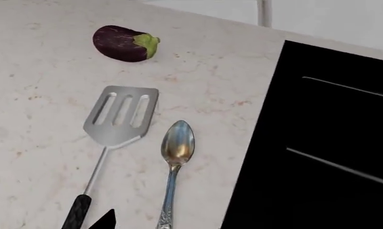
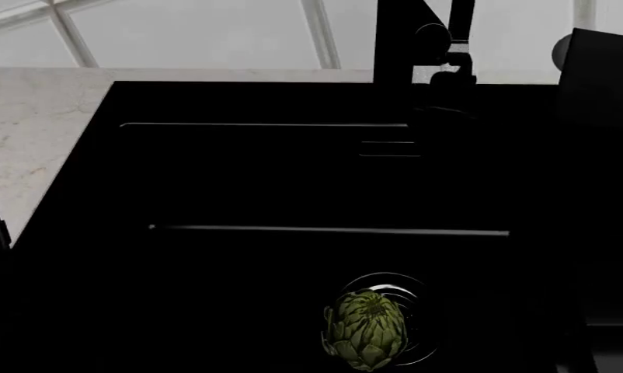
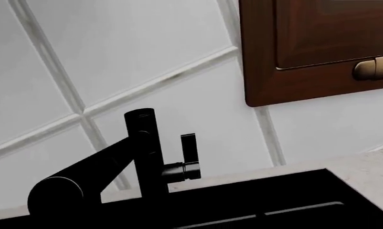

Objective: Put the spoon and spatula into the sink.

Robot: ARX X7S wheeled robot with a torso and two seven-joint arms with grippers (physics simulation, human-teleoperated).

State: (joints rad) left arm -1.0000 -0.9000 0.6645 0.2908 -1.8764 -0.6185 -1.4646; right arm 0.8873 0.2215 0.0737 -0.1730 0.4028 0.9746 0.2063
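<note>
In the left wrist view the spatula (image 1: pixel 122 114) lies flat on the pale marble counter, slotted head toward an eggplant, dark handle (image 1: pixel 77 212) near me. The spoon (image 1: pixel 177 143) lies beside it, between the spatula and the black sink (image 1: pixel 319 143). My left gripper (image 1: pixel 190 227) hovers over both handles' ends. Only one dark fingertip (image 1: pixel 107 220) shows, far off centre next to the spatula's handle, and nothing is held. The head view shows the sink (image 2: pixel 290 179) but neither utensil. My right arm is a dark shape (image 2: pixel 603 78) at the sink's right; its fingers do not show.
An eggplant (image 1: pixel 124 43) lies on the counter beyond the spatula's head. An artichoke (image 2: pixel 366 328) sits on the round drain (image 2: pixel 420 299) in the basin. The tall black faucet (image 2: pixel 415 47) stands at the sink's back edge. A brown wall cabinet (image 3: pixel 319 47) hangs above.
</note>
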